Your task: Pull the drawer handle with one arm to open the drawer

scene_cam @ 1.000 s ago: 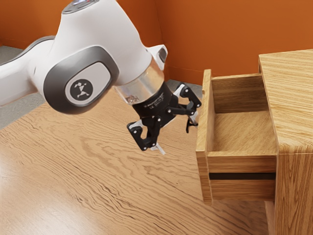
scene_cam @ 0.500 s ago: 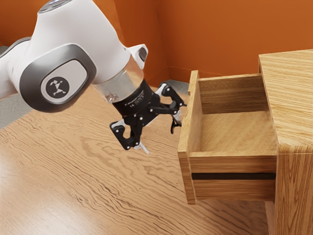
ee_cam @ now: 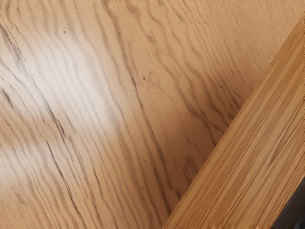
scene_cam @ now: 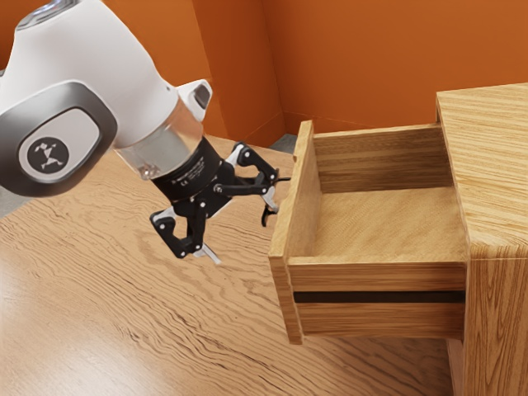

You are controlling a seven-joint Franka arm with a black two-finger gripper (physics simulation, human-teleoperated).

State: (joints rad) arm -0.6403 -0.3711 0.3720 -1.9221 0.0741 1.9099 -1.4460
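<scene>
A wooden drawer (scene_cam: 388, 223) sticks far out of the wooden cabinet (scene_cam: 491, 157) toward the exterior view's left, and its inside is empty. Its front panel (scene_cam: 290, 216) faces away, so the handle on the outer face is hidden. My black gripper (scene_cam: 238, 233) is against that outer face, fingers spread apart. One finger (scene_cam: 268, 208) touches the panel where the handle would be; the other finger (scene_cam: 202, 250) hangs free over the wooden table (scene_cam: 124, 313). In the wrist view the drawer front (ee_cam: 248, 167) slants close by my hand over the table (ee_cam: 95, 95).
Orange walls (scene_cam: 371, 58) close the scene at the back. The cabinet fills the exterior view's right side. A dark gap (scene_cam: 379, 296) runs along the drawer's near side. Bare table stretches to the exterior view's left and front.
The drawer has slid further out toward the exterior view's left, and my arm and gripper have moved left with its front panel. The fingers' spread looks unchanged.
</scene>
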